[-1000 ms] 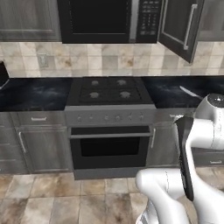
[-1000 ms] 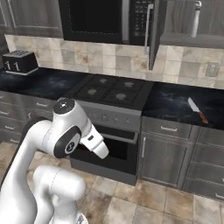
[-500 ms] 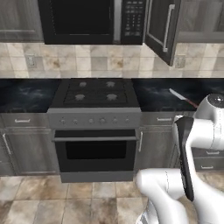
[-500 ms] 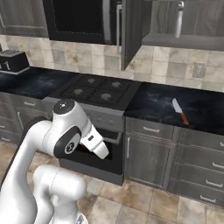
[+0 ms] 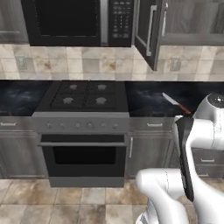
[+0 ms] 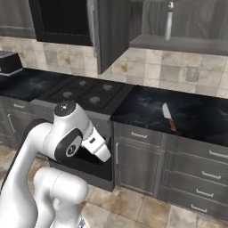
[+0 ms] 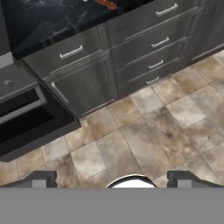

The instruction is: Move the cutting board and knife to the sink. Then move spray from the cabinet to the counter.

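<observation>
We see the gripper [image 7: 112, 179] low over the tiled floor [image 7: 144, 135], fingers spread wide and holding nothing. Ahead of it stand grey drawers [image 7: 153, 41] under the counter [image 6: 196, 113]. The knife [image 6: 168, 117] lies flat on that black counter, right of the stove [image 5: 85, 94], handle toward the front edge. Above, the cabinet [image 6: 178, 22] door stands open, and the spray [image 6: 169, 20] stands upright on its inner shelf. A microwave [image 5: 65, 19] hangs over the stove.
</observation>
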Controlling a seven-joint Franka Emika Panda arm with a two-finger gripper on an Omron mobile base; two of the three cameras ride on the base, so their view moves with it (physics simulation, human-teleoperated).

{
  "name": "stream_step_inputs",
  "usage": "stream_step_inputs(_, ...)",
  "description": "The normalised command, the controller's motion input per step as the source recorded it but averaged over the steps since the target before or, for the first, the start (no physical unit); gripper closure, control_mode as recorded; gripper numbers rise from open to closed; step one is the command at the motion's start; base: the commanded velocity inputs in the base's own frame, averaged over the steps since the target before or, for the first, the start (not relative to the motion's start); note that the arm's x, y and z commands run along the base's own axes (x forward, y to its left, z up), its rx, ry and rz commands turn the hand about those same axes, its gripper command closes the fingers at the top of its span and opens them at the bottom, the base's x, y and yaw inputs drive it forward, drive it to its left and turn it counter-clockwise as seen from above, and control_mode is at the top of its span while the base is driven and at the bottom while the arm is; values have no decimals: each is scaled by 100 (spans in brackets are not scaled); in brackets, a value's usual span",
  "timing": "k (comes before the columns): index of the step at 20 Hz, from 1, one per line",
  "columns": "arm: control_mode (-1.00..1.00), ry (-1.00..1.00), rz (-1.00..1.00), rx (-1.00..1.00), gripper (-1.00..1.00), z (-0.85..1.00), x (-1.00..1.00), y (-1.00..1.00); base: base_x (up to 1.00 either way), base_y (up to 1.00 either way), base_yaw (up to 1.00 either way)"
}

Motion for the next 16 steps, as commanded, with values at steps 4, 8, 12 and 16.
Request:
stream_step_inputs(4,100,0,0,0,-100,0,0,0,35,-57,5)
stream_step_inputs(8,100,0,0,0,-100,0,0,0,41,-56,3)
stream_step_inputs(12,100,0,0,0,-100,0,0,0,41,-54,5)
stream_step_inputs(16,100,0,0,0,-100,0,0,0,41,-51,8)
